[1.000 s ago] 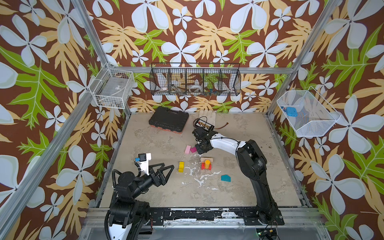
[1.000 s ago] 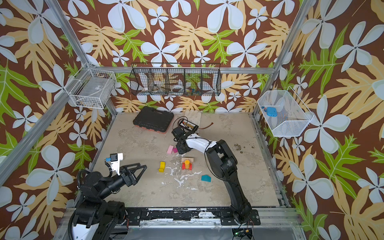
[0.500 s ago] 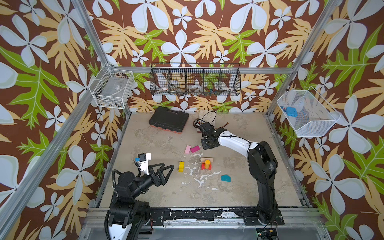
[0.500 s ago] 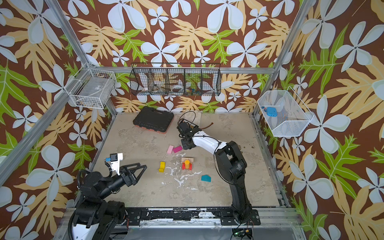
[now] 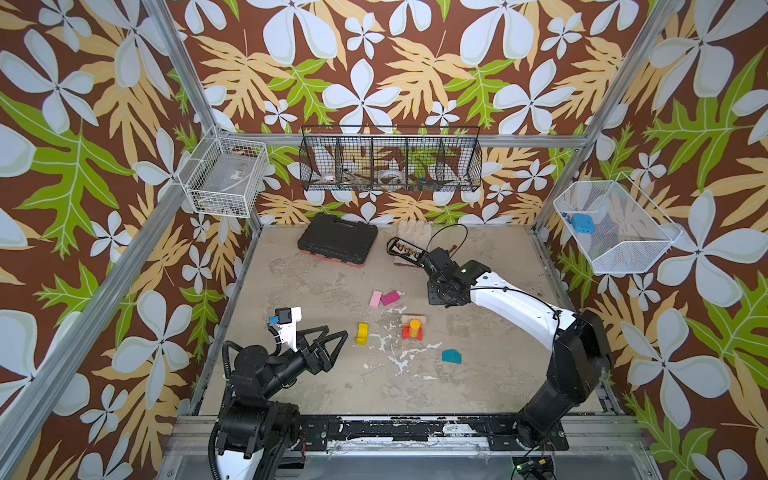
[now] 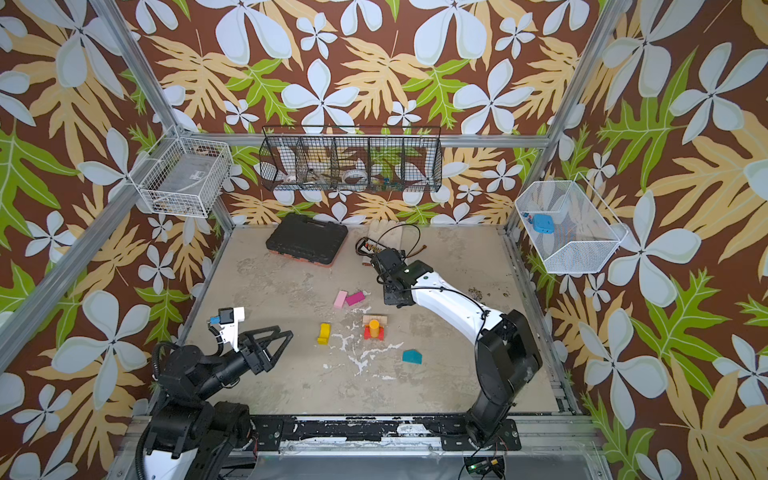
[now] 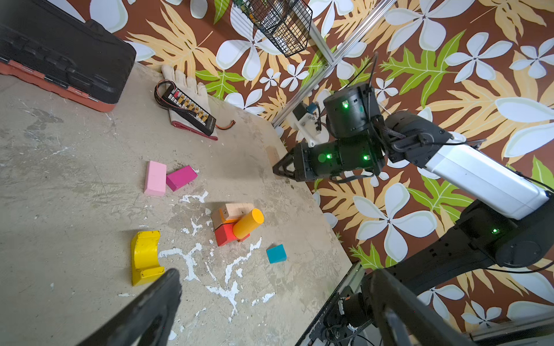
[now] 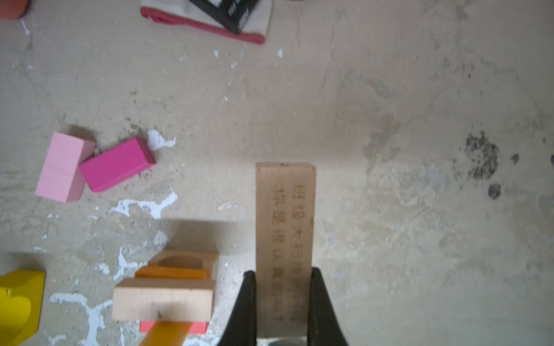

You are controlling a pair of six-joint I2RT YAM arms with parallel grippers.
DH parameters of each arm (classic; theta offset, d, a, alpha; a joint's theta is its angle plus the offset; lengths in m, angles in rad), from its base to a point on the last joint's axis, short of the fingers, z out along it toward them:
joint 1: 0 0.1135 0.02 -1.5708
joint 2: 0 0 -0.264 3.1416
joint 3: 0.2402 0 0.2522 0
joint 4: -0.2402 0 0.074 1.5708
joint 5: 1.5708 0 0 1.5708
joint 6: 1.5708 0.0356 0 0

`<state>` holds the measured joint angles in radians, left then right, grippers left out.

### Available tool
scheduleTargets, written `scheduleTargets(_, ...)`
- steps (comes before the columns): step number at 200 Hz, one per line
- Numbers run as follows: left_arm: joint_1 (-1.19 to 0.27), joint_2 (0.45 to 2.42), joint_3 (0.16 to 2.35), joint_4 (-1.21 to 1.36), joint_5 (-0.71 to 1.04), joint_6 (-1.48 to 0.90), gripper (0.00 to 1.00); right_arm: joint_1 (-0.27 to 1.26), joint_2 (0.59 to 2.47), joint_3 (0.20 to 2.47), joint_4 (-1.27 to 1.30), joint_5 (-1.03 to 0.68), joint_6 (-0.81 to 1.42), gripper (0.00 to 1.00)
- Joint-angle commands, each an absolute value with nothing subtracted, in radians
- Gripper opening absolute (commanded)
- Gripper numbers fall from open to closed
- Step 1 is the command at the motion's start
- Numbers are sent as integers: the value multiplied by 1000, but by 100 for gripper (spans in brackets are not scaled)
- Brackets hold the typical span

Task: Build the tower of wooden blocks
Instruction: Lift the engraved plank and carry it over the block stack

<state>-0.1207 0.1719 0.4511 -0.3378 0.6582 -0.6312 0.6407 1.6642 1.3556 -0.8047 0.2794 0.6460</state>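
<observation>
My right gripper (image 8: 283, 274) is shut on a plain wood bar (image 8: 284, 209) with engraved characters, held above the table. In both top views this gripper (image 5: 437, 300) (image 6: 392, 298) points down, right of the pink block (image 5: 375, 299) and magenta block (image 5: 390, 297). The low tower (image 5: 413, 328) has a red base, an orange cylinder (image 7: 248, 223) and plain wood pieces (image 8: 163, 299). A yellow arch (image 5: 362, 333) lies left of it, a teal pentagon (image 5: 451, 356) to its front right. My left gripper (image 5: 332, 340) (image 7: 275, 299) hangs open and empty at the front left.
A black tool case (image 5: 337, 240) sits at the back, with a glove and a black connector board (image 5: 409, 249) beside it. Wire baskets (image 5: 390, 160) hang on the back and side walls. White paint flecks (image 5: 395, 353) mark the table near the tower.
My right gripper has moved to the right, away from the pink and magenta blocks, carrying the wood bar. The left arm has not moved.
</observation>
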Motion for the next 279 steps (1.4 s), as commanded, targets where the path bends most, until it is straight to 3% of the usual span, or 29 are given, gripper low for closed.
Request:
scheduleTargets(1,-122,175,452,-316,666,-637,100,652,1629,1301,-800,211,723,0)
scheduleTargets(130,-121,166,452,-316,658,-638,100,767,1520,1132,-705,137,787,0)
scheduleTargets(279,-122,167,451,-316,659,-639,100,792,1594,1135,-662,120,779,0)
